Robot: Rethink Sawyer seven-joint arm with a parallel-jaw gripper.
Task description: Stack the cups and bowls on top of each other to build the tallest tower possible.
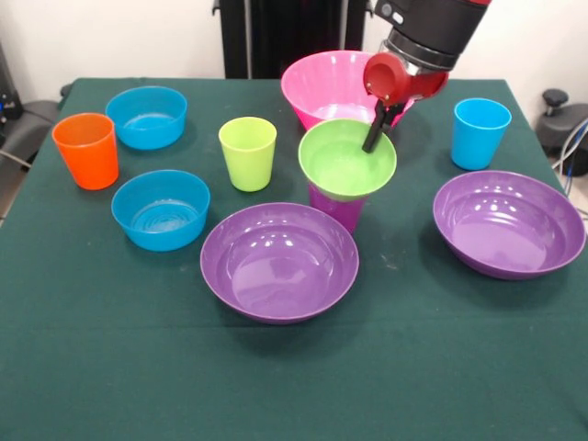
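The small green bowl (344,167) is held tilted over the purple cup (338,209) at the table's middle. My gripper (371,143) reaches down from the top right and is shut on the green bowl's far rim, with one black finger (375,130) inside the bowl. Two wide purple bowls (278,262) (508,223) lie on the table in front and to the right. The pink bowl (322,87) stands behind the purple cup. The lime green cup (248,152) stands to its left.
The orange cup (86,150) and two small blue bowls (147,117) (161,209) stand at the left. The light blue cup (480,133) stands at the right, behind the right purple bowl. The green table cloth (294,386) spreads to the front edge.
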